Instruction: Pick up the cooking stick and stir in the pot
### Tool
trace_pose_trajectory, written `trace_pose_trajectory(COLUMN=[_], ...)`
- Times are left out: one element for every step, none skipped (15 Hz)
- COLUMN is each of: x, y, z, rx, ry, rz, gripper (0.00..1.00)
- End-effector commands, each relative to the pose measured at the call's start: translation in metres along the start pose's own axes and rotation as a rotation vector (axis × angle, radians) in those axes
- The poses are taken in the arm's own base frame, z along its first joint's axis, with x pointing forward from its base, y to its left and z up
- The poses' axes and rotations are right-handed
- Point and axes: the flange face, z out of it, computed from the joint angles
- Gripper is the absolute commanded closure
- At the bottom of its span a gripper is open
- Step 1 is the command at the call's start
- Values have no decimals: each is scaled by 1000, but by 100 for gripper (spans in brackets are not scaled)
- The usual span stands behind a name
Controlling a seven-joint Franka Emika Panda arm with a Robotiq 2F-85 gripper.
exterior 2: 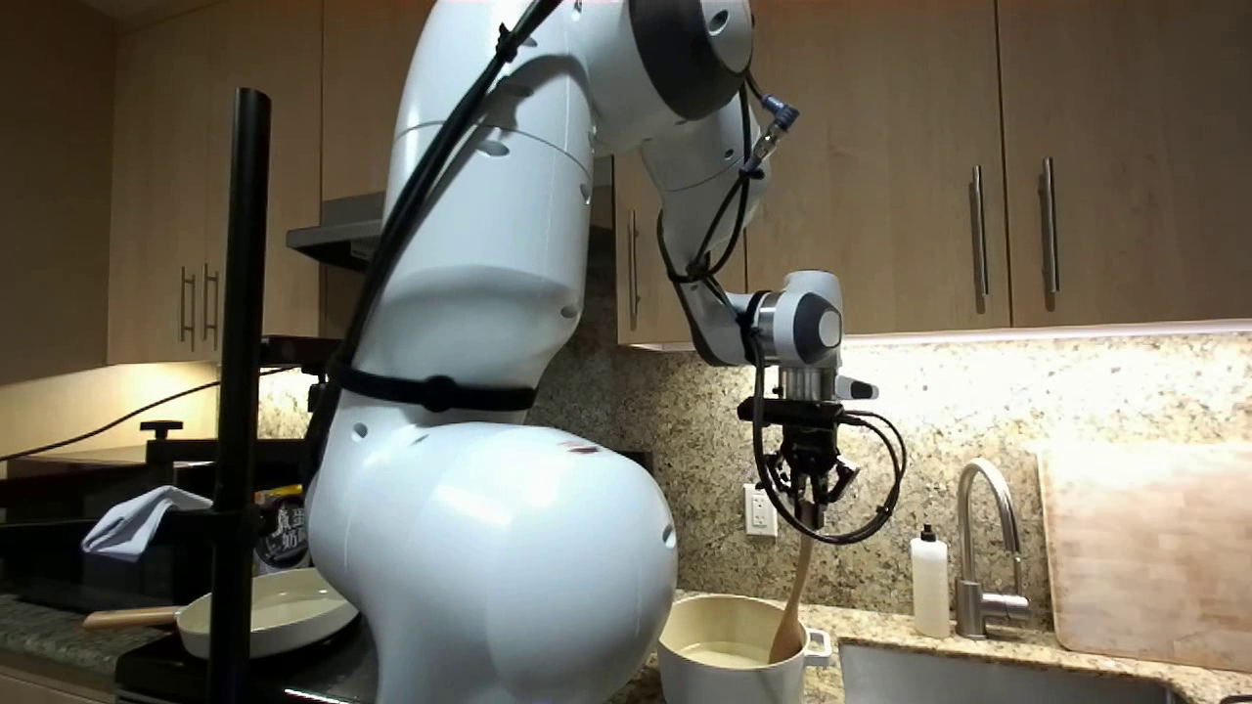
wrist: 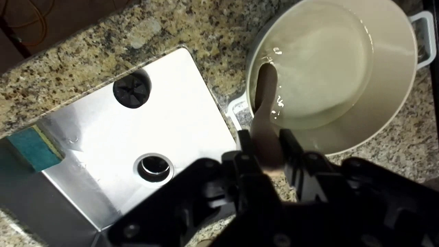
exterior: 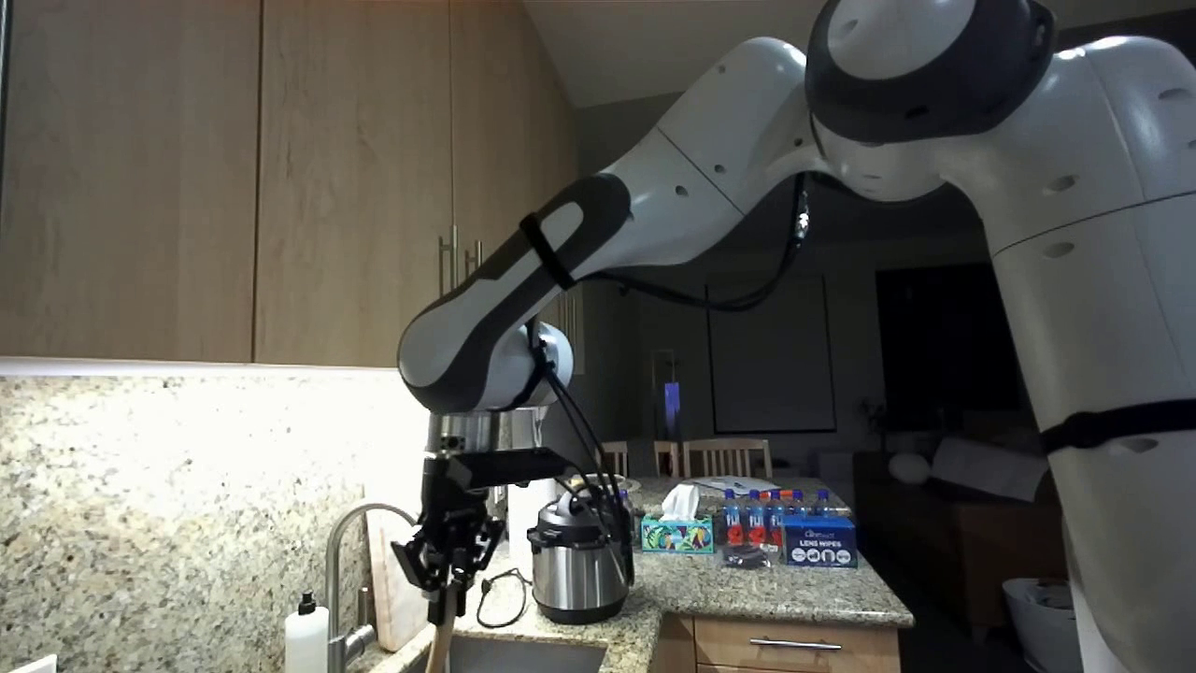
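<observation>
Gripping the wooden cooking stick (exterior 2: 796, 592) by its upper part, the hand (wrist: 267, 142) is hanging above the rim of the pale pot (exterior 2: 729, 684)! The stick is leaning, its lower end dipping into the liquid (wrist: 319, 68), and the pot is sitting on the counter (wrist: 103, 44), right beside the sink (wrist: 192, 109).

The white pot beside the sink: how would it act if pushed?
The white pot is probably fairly heavy, since it holds liquid. That liquid may slosh, with the top open. The pot's wide, round shape suggests sliding before tipping.
</observation>
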Motion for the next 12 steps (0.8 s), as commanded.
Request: trace_pose_trajectory(x=[22,26,30,34,37,39,40,39,37,36,33,33], y=[-34,-43,-50,-56,-63,-68,-74,-78,-83,-87,-91,-95], z=[-12,-12,-11,-10,-8,-5,-3,-1,2,5,9,11], rx=[-59,-65,-69,-71,-71,-70,-67,-65,-53,-43,-28,-18], ry=[53,65,70,75,75,80,91,99,117,128,145,161], rz=[102,123,147,164,185,202,223,240,265,283,306,324], gripper=[89,90,90,90,90,90,90,90,90,90,90,90])
